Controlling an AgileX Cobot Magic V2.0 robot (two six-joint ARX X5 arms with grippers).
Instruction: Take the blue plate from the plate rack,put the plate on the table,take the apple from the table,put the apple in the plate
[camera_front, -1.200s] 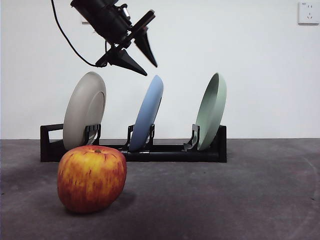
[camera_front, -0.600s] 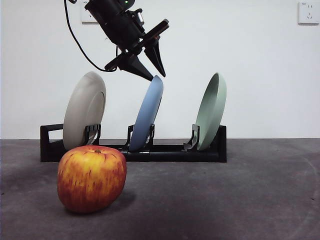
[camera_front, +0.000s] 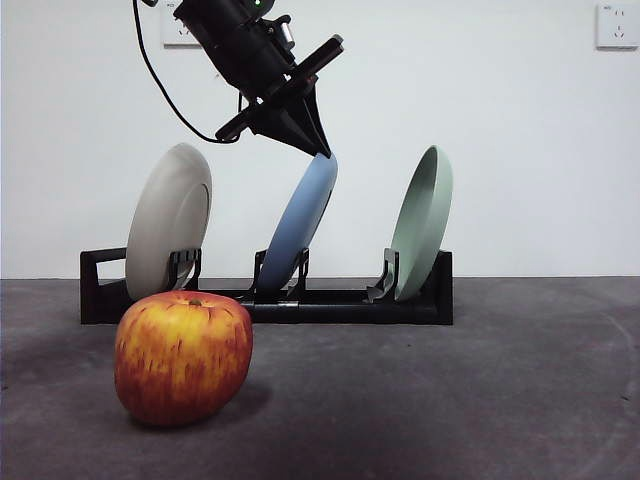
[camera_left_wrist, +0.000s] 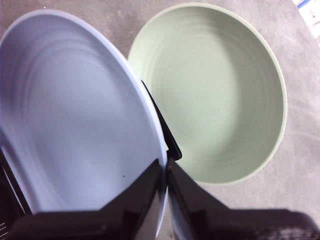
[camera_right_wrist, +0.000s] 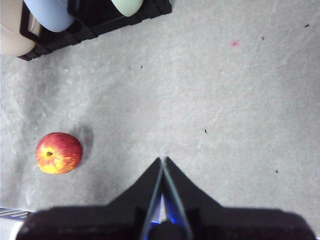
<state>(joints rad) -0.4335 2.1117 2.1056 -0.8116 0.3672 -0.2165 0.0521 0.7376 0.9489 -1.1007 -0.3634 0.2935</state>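
Front view shows our left gripper (camera_front: 318, 148) pinching the top rim of the blue plate (camera_front: 300, 225), jaws nearly closed on its edge; the plate leans in the middle slot of the plate rack (camera_front: 345, 305); the apple (camera_front: 183, 356) sits on the table (camera_front: 480, 400); our right gripper (camera_right_wrist: 162, 162) hangs above, jaws pressed together, empty.

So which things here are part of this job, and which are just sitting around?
In the job:
blue plate, clamped at its rim by the left gripper
plate rack
apple
table

Just there:
beige plate
pale green plate
wall socket
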